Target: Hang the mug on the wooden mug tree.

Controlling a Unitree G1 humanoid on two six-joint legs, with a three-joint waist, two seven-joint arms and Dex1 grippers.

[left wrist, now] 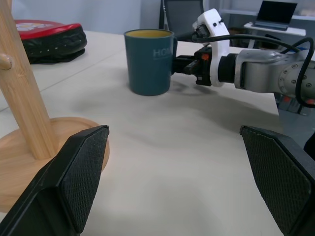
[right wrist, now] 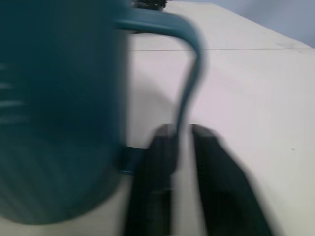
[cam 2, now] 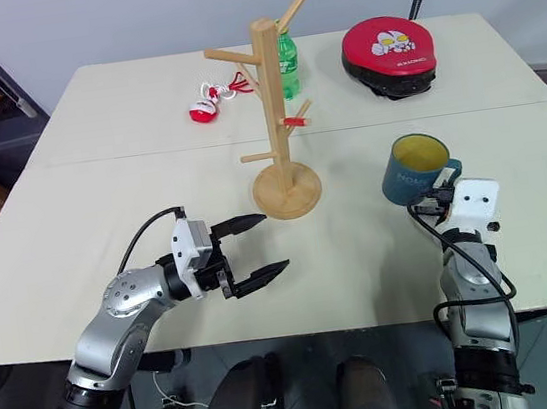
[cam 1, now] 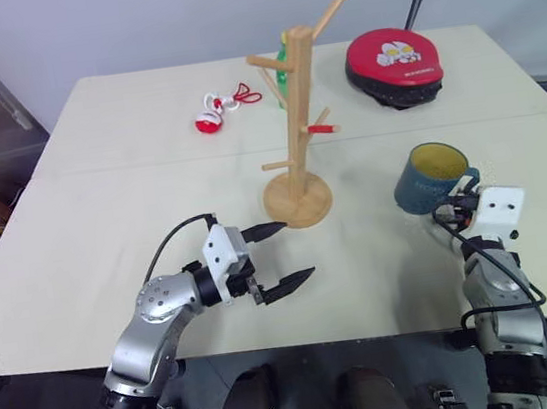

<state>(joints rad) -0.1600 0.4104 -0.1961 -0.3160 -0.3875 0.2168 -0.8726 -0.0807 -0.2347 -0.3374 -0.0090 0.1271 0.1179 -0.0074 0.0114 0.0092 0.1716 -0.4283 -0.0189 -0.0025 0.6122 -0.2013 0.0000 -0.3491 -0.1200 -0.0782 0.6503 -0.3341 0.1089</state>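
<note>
The dark teal mug (cam 1: 429, 176) with its yellow inside stands upright on the right side of the table (cam 1: 106, 237), handle turned to the right. My right gripper (right wrist: 183, 135) is shut on the mug's handle (right wrist: 191, 73), one finger on each side of the loop. The wooden mug tree (cam 1: 298, 110) rises from its round base (cam 1: 298, 201) near the table's middle, to the left of the mug. One of its pegs is red-banded. My left gripper (cam 1: 298, 250) is open, pointing right, just in front of the tree's base and holding nothing.
A round red and black pad (cam 1: 393, 66) lies at the back right. A green bottle (cam 1: 283, 67) stands behind the tree. A small red and white item with a red cord (cam 1: 210, 120) lies at the back left. The table's front edge runs under my arms.
</note>
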